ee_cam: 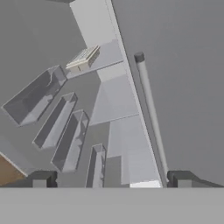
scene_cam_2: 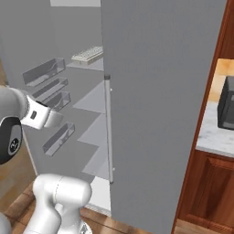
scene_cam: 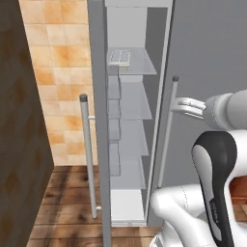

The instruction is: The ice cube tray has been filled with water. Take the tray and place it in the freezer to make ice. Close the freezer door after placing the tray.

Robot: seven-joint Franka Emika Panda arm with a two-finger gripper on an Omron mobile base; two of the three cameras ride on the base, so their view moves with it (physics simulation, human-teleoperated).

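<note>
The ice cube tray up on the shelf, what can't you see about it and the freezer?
- Ice cube tray: too small in every view to tell whether water is inside.
- Freezer top: cut off by the left base view's edge.
- Freezer door outside: edge-on in the left base view.

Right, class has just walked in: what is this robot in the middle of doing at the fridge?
The ice cube tray already lies on an upper shelf of the freezer. The freezer door stands open, its clear bins facing in. The gripper is open and empty, out in front of the shelves. Closing the door is what remains.
</note>
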